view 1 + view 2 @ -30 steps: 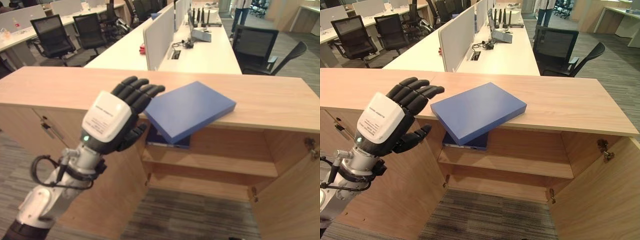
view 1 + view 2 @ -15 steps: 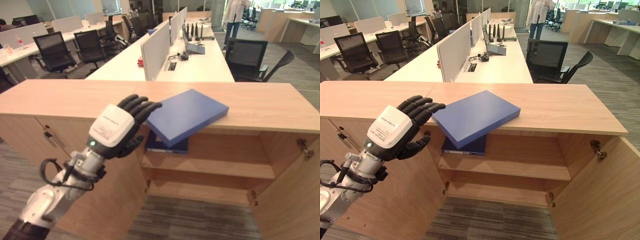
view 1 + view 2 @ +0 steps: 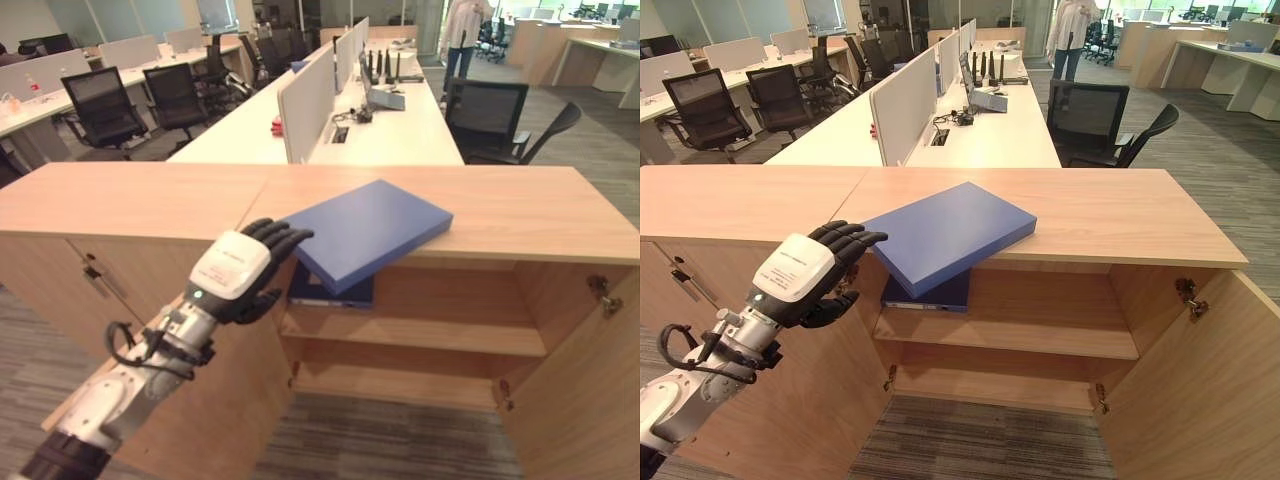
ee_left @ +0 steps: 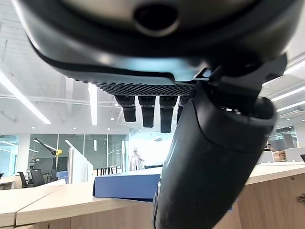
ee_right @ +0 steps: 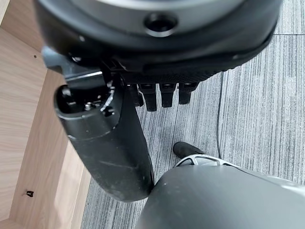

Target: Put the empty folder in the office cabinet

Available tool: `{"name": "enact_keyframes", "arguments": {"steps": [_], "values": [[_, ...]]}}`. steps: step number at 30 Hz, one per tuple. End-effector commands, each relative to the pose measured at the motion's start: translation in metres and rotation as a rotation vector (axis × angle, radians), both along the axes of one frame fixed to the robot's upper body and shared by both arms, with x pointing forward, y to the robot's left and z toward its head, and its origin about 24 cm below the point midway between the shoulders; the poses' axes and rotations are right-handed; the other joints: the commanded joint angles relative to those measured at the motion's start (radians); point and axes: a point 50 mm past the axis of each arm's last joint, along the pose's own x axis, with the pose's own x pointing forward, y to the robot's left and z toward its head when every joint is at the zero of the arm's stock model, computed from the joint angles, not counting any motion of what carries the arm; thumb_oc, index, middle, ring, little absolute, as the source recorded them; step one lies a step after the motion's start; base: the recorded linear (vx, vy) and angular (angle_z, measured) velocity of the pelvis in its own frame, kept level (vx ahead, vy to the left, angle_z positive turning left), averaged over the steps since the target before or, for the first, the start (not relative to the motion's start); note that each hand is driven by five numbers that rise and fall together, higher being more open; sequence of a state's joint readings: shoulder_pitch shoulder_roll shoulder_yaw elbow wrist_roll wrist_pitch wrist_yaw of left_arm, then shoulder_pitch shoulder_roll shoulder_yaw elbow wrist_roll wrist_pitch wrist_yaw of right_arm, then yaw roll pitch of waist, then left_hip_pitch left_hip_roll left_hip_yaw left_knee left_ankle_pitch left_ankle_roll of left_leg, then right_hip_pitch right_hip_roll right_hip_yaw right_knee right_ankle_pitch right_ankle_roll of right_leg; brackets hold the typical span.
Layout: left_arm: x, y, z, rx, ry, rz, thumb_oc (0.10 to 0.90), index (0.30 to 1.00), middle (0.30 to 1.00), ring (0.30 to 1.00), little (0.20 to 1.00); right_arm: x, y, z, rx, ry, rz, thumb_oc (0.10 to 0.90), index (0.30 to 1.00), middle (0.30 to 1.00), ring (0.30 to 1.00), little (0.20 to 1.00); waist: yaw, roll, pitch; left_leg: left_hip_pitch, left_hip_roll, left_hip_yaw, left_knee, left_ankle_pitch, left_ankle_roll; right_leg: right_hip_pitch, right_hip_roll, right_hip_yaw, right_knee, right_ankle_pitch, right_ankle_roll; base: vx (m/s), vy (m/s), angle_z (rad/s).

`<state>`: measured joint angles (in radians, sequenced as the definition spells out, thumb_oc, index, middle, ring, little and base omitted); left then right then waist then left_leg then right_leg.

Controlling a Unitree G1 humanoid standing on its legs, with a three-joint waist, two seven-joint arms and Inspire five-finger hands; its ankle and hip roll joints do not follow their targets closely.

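We judge the task barely begun: the blue folder (image 3: 365, 229) lies flat on top of the cabinet (image 3: 520, 205), one corner jutting over the front edge above the open shelves (image 3: 430, 335), where another blue folder (image 3: 330, 291) already sits. Our left hand (image 3: 238, 276) hovers just beside its near corner with relaxed fingers, holding nothing, while our right hand (image 5: 102, 129) hangs over the floor, fingers loosely extended. Grasping, lowering and shelving are all left to do.

Left hand (image 3: 232, 276) has dropped since a second ago: then raised at the folder's (image 3: 366, 232) near corner with fingers above the cabinet top (image 3: 150, 196), now lower, fingertips at the top's front edge just beside that corner. Fingers spread as before. Camera has shifted upward meanwhile.
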<state>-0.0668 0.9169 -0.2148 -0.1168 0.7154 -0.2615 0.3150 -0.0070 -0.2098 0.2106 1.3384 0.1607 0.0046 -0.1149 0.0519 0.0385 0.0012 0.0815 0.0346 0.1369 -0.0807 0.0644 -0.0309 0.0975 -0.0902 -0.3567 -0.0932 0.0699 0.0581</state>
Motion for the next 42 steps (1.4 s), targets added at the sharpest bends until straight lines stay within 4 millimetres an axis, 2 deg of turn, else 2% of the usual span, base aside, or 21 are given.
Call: {"name": "enact_keyframes", "arguments": {"steps": [1, 8, 18, 27, 35, 42], "values": [[0.025, -0.009, 0.063, -0.054, -0.299, -0.014, 0.800, 0.900, 0.900, 0.900, 0.900, 0.011, 0.005, 0.001, -0.013, -0.003, 0.045, 0.800, 0.900, 0.900, 0.900, 0.900, -0.023, -0.058, -0.015, 0.034, -0.010, -0.020, -0.007, -0.082, -0.023, 0.003, -0.035, 0.018, 0.006, -0.001, 0.068, 0.01, 0.000, -0.03], [0.035, -0.016, 0.065, -0.047, -0.315, -0.017, 0.800, 0.900, 0.900, 0.900, 0.900, 0.012, 0.004, 0.001, -0.019, -0.002, 0.061, 0.800, 0.900, 0.900, 0.900, 0.900, -0.033, -0.058, -0.019, 0.038, -0.012, -0.014, -0.007, -0.085, -0.023, 0.004, -0.035, 0.023, 0.006, 0.000, 0.069, 0.01, 0.005, -0.05], [0.038, -0.023, 0.066, -0.023, -0.328, -0.035, 0.800, 0.900, 0.900, 0.900, 0.900, 0.009, 0.005, 0.000, -0.026, 0.010, 0.072, 0.800, 0.900, 0.900, 0.900, 0.900, -0.039, -0.059, -0.024, 0.042, -0.014, -0.011, -0.007, -0.089, -0.021, 0.006, -0.034, 0.029, 0.006, 0.000, 0.071, 0.00, 0.000, -0.02], [0.039, -0.025, 0.056, -0.001, -0.261, -0.049, 0.800, 0.900, 0.900, 0.900, 0.900, 0.008, 0.004, 0.000, -0.028, 0.014, 0.075, 0.800, 0.900, 0.900, 0.900, 0.900, -0.042, -0.057, -0.027, 0.051, -0.016, -0.007, -0.007, -0.092, -0.019, 0.009, -0.033, 0.034, 0.006, -0.001, 0.071, 0.00, 0.000, 0.00], [0.061, -0.030, 0.062, 0.049, -0.268, -0.026, 0.800, 0.900, 0.900, 0.900, 0.900, 0.011, 0.002, 0.001, -0.036, 0.009, 0.096, 0.800, 0.900, 0.900, 0.900, 0.900, -0.057, -0.056, -0.030, 0.052, -0.017, -0.005, -0.007, -0.092, -0.018, 0.008, -0.034, 0.038, 0.006, -0.001, 0.073, 0.00, 0.000, 0.00], [0.069, -0.036, 0.065, 0.095, -0.275, -0.030, 0.800, 0.900, 0.900, 0.900, 0.900, 0.012, 0.000, 0.002, -0.040, 0.006, 0.099, 0.800, 0.900, 0.900, 0.900, 0.900, -0.065, -0.055, -0.033, 0.052, -0.019, 0.002, -0.007, -0.095, -0.016, 0.005, -0.034, 0.045, 0.006, 0.002, 0.074, 0.01, 0.006, -0.04]]}}
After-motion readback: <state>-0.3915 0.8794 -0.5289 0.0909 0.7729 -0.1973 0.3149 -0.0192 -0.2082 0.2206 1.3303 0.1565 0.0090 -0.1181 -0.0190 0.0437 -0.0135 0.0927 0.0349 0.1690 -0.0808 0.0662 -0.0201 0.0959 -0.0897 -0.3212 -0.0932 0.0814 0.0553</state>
